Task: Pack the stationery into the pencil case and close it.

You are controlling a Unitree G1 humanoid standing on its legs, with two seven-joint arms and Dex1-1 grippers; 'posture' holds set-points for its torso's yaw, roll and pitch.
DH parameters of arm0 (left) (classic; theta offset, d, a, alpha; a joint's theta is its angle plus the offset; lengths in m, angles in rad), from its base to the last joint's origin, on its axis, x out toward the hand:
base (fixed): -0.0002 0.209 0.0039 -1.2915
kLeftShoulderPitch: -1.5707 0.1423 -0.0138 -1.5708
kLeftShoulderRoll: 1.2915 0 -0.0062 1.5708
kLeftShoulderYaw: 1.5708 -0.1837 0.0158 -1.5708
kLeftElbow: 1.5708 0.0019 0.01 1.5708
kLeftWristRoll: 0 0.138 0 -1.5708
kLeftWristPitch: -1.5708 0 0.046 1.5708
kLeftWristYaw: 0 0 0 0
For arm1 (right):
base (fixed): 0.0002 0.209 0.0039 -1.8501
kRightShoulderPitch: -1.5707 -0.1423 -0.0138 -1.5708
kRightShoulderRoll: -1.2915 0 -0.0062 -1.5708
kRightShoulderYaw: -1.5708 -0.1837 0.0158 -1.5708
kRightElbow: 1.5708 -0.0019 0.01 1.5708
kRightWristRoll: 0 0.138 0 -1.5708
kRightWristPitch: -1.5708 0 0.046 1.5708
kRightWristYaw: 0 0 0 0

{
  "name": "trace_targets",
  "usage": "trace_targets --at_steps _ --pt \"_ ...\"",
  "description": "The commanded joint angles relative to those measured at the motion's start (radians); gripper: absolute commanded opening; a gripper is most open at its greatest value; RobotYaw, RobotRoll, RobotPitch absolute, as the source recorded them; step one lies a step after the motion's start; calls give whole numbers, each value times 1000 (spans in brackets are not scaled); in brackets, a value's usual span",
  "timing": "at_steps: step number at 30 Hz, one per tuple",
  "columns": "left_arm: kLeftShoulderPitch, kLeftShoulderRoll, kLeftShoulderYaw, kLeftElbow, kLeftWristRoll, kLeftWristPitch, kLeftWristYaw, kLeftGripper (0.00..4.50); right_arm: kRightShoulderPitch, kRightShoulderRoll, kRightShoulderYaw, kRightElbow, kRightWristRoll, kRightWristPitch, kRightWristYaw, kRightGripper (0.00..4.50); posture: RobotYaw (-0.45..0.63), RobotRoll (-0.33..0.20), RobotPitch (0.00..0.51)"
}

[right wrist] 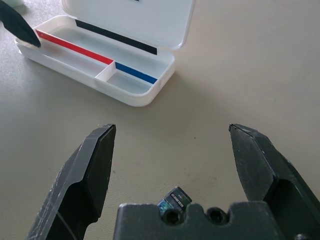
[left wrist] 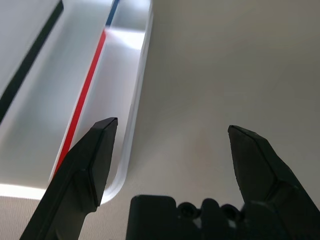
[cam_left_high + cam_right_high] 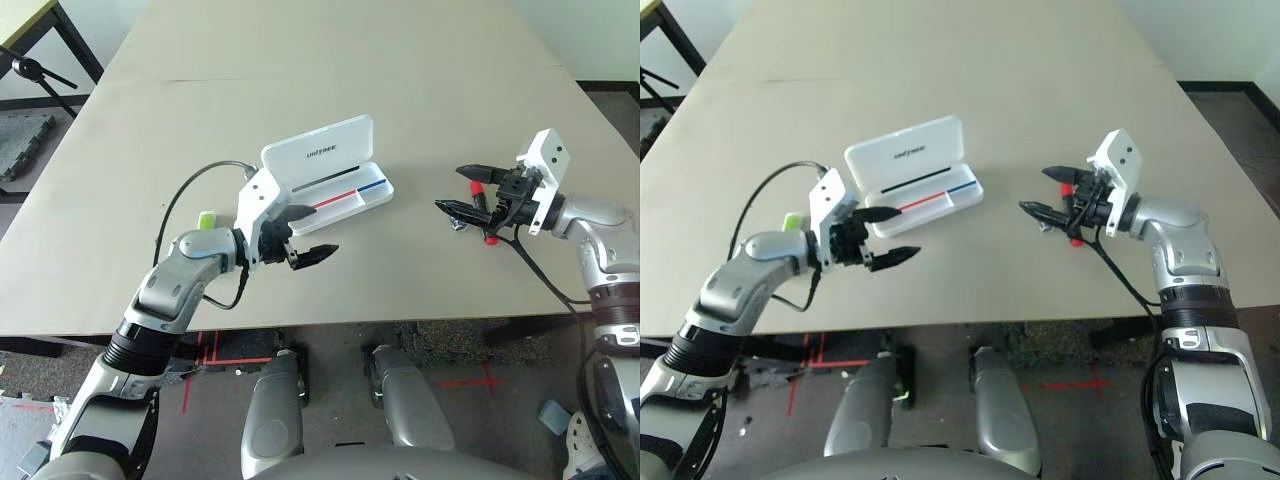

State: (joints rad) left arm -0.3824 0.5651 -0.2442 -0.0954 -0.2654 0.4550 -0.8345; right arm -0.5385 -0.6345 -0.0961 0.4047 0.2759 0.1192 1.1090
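While your left gripper (image 3: pixel 292 240) hovers spread at the near-left corner of the open UNITREE pencil case (image 3: pixel 340 200), the lime-green highlighter (image 3: pixel 207 220) lies behind its wrist; bare table (image 3: pixel 415 285) separates your spread right gripper (image 3: pixel 455 189), above the red-capped marker (image 3: pixel 479 198).
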Motion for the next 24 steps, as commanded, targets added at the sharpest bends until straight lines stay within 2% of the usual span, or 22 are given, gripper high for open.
trace_targets --at_steps 1,15,18,24 --pt "-8 -3 -19 33 39 -15 -10 4471 9 3 11 -8 -1 -10 0 4500 -127 0 203" --pt "-45 -18 -32 69 92 25 -18 4471 7 13 20 -14 -10 -24 -11 4500 -141 0 200" --pt "-66 -21 -34 87 96 37 -26 3862 11 15 21 -20 -11 -26 -19 4500 -149 0 198" --pt "-105 -24 -35 120 105 42 -50 1507 29 17 19 -42 -9 -26 -33 4500 -162 0 196"
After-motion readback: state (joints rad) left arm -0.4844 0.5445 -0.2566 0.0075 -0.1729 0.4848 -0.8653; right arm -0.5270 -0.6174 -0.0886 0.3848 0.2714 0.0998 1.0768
